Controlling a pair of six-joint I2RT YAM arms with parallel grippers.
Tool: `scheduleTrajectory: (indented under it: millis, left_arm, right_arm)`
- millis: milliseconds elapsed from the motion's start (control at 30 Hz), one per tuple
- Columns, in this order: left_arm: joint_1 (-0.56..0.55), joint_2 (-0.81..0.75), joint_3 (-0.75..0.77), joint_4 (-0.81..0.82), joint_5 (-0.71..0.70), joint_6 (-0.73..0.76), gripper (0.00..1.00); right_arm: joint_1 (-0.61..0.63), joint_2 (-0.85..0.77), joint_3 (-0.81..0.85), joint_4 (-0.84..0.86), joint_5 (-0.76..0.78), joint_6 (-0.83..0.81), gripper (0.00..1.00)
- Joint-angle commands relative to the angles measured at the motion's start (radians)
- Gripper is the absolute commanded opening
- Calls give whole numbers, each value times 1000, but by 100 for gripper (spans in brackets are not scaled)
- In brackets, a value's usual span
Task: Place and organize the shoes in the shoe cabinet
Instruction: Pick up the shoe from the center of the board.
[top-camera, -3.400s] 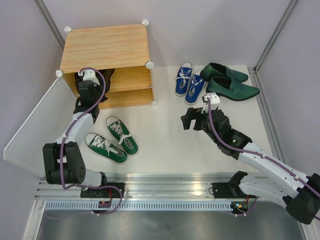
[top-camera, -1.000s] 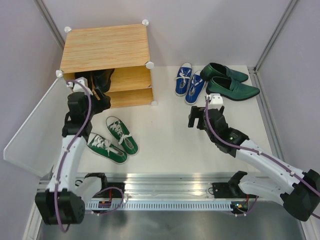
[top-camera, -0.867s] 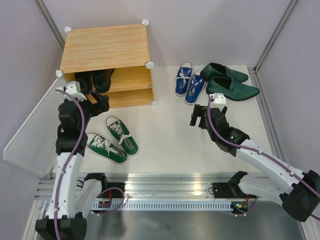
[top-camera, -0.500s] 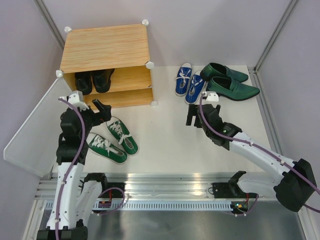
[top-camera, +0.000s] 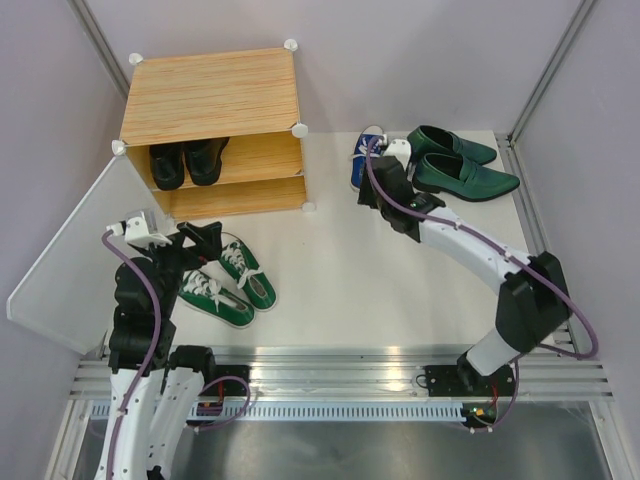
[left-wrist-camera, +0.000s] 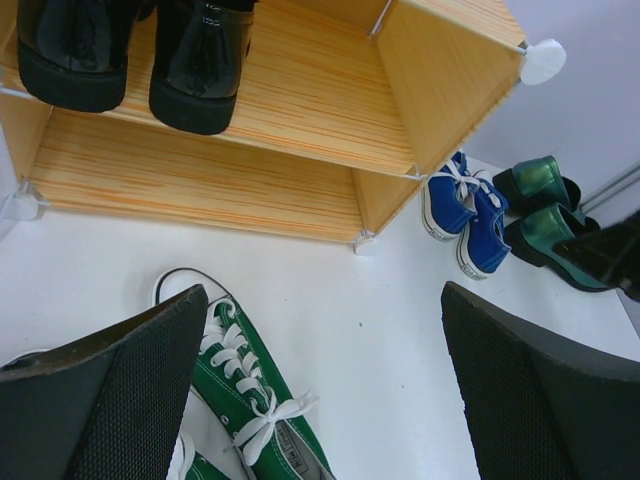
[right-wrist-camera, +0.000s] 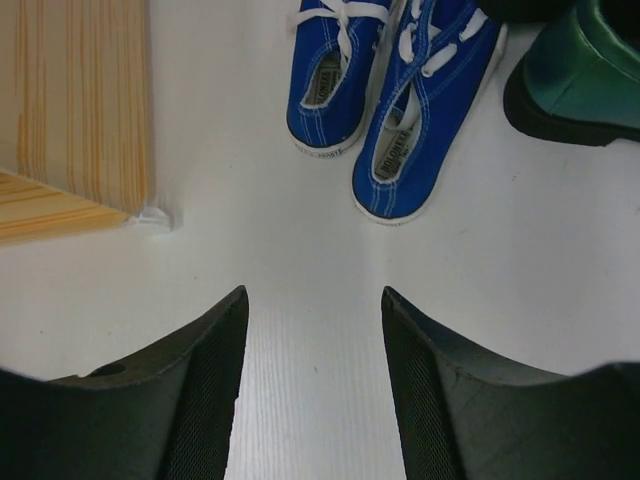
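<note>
White table shows between blue sneakers and cabinet corner

Top external camera fixed high at the near edge, looking down over the whole bench, left wrist camera low, facing the shoe cabinet front, right wrist camera close above the blue sneakers, all three views sharing those sneakers.

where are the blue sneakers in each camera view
Top external: blue sneakers upper centre, right of the shoe cabinet, mostly hidden.
Left wrist: blue sneakers right of middle, past the cabinet's lower corner.
Right wrist: blue sneakers top centre, heels nearest the camera.
Shared landmark: the cabinet's white corner connector, low on the side facing the sneakers.
</note>
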Motion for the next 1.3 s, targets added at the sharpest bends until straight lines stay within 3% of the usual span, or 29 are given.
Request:
scheduleTrajectory:
  millis: [0,400,567,667,733,833,867,967,1133,1267]
  left_arm:
    - [-20,-17,-11,20,38,27,100]
    - [-34,-11,-21,38,81,70,100]
    - [-37,-8,-37,32,52,69,100]
    - [-37,-5,-38,32,81,75,100]
    - [-37,-7,-38,31,76,73,100]
    - [-37,-7,-43,25,50,56,100]
    - [-37,-5,-40,20,34,46,100]
    - [-37,-5,-35,6,-42,7,100]
    - [-37,-7,-23,8,-81,1,100]
    - [-37,-13,-20,5,-128,-30,100]
  right_arm:
    - [-34,116,160,39,-59,7,61]
    - [-187,577,473,37,-213,66,63]
    - [-215,716,598,28,-274,24,63]
    - [-222,746,632,19,-293,10,57]
    - [-226,753,655,19,-293,1,54]
    - [-226,745,674,8,-293,-14,31]
    - [-226,730,669,4,-305,-19,19]
    - [-226,681,631,4,-322,-25,1]
    - [-224,569,518,4,-346,-11,1]
    - [-221,408,337,13,-385,18,1]
